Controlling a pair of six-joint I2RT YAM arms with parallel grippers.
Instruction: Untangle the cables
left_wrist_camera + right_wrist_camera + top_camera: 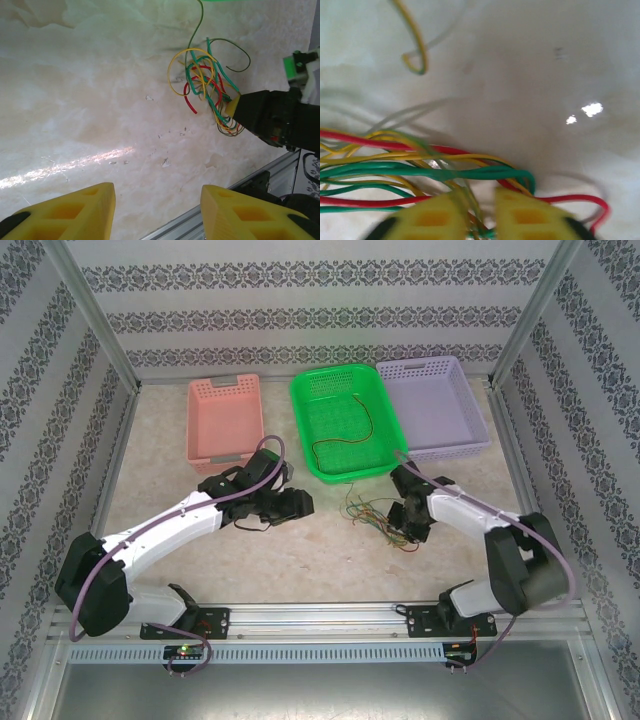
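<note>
A tangle of thin red, green and yellow cables [375, 512] lies on the pale table in front of the green basket. My right gripper [408, 530] is down at the bundle's right end. In the right wrist view its yellow fingers [520, 215] stand close together, and several strands of the cables [445, 172] run between them. The left wrist view shows the cables [205, 82] spread out, with the right gripper [233, 105] pinching their near end. My left gripper [300, 502] hovers to the left, open [157, 205] over bare table. One dark cable [345, 435] lies apart in the green basket [300, 420].
Three baskets stand along the back: pink [225, 425] on the left, green in the middle and purple [430, 405] on the right. A metal rail [320, 615] runs along the near edge. Patterned walls close in both sides.
</note>
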